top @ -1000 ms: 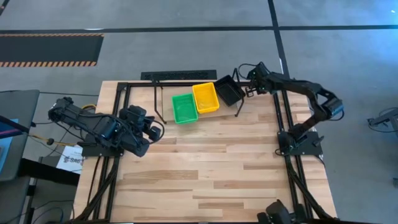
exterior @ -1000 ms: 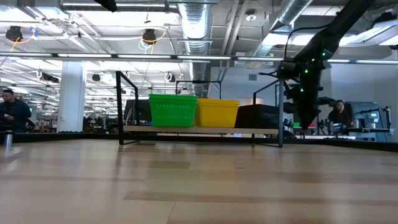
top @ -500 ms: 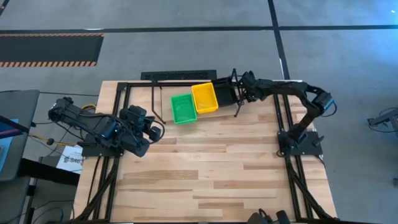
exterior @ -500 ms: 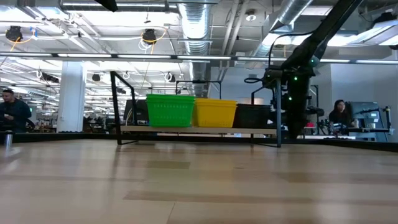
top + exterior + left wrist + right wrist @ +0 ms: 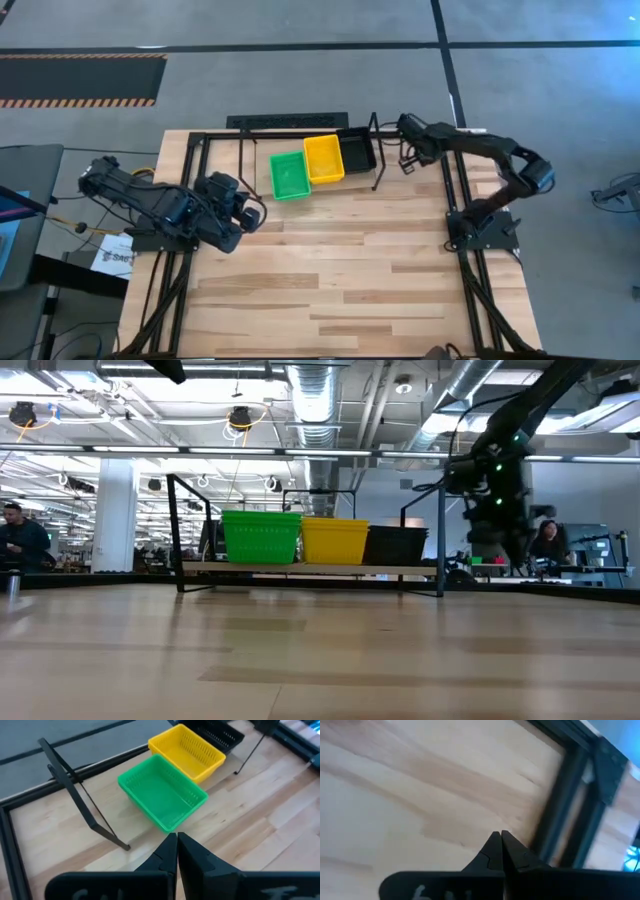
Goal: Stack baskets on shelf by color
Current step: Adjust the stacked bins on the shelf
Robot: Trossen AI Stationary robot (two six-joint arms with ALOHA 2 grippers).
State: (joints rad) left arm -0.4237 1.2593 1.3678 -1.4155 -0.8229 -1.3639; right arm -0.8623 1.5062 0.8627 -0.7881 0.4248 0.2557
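Note:
A green basket, a yellow basket and a black basket stand side by side in a row on the shelf, bottoms on its board, between its upright wire end loops. The row stands near the table's far edge. My right gripper is shut and points steeply down at the bare table just right of the shelf's right loop, clear of the black basket. My left gripper is shut with nothing in it, near the left edge, aimed at the green basket.
Black frame rails run along the table's far edge and right side; the right wrist view shows one close by. A dark strip lies beyond the far rail. The near half of the tabletop is bare wood. People are in the room behind.
My right gripper went left against the black basket, which turned from askew to square beside the yellow one. The whole shelf with its baskets slid a little toward the table's left. The gripper then drew back to the right, clear of the shelf.

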